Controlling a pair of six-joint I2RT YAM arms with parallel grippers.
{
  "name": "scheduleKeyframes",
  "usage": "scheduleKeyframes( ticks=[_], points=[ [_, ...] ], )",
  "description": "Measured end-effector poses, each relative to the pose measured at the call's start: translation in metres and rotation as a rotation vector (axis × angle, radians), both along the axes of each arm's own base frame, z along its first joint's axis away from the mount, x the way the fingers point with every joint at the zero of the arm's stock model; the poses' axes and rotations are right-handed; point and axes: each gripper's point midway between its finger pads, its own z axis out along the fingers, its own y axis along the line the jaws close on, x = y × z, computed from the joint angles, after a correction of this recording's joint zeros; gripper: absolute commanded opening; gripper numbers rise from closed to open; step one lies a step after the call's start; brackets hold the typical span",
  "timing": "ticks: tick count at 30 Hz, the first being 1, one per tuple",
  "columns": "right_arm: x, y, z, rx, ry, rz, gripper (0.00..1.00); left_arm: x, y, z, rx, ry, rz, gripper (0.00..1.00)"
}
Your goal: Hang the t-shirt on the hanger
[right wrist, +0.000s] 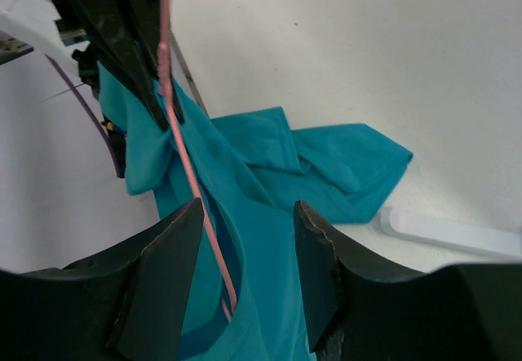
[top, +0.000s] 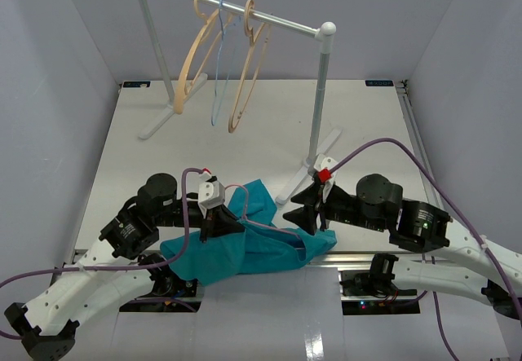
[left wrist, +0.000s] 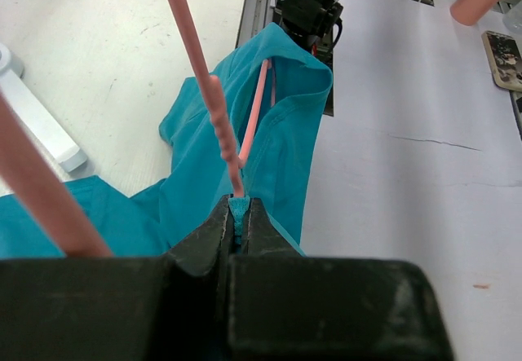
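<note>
The teal t-shirt [top: 245,251] lies crumpled at the table's near edge between both arms. My left gripper [top: 231,224] is shut on a fold of it [left wrist: 239,202], and the thin pink hanger [left wrist: 214,100] runs right down to the jaw tips. The hanger wire [right wrist: 192,173] passes into an opening of the t-shirt [right wrist: 326,157]. It shows faintly in the top view [top: 273,229]. My right gripper [top: 295,210] is open and empty. It hovers just above the shirt [right wrist: 249,214], with the wire near its left finger.
A white clothes rack [top: 320,100] stands at the back with two beige hangers [top: 196,51] and a light-blue hanger [top: 218,76]. Its foot [top: 310,165] lies just behind my right gripper and shows in the right wrist view [right wrist: 457,231]. Part of the shirt hangs over the table's front edge.
</note>
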Motion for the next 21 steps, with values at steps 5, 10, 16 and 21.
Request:
scheduleKeyframes(
  ticks=[5, 10, 16, 21],
  points=[
    [-0.005, 0.036, 0.010, 0.031, -0.028, 0.118, 0.54, -0.001, -0.004, 0.001, -0.008, 0.027, -0.017, 0.00],
    [-0.010, 0.061, 0.023, 0.116, -0.058, 0.193, 0.53, -0.002, -0.005, 0.001, -0.018, 0.032, -0.023, 0.00],
    [-0.014, 0.083, 0.029, 0.189, -0.061, 0.237, 0.52, -0.004, -0.005, 0.004, -0.031, 0.032, -0.031, 0.00],
    [-0.019, 0.098, 0.011, 0.186, -0.030, 0.266, 0.47, -0.006, -0.004, 0.007, -0.048, 0.017, -0.035, 0.00]
  ],
)
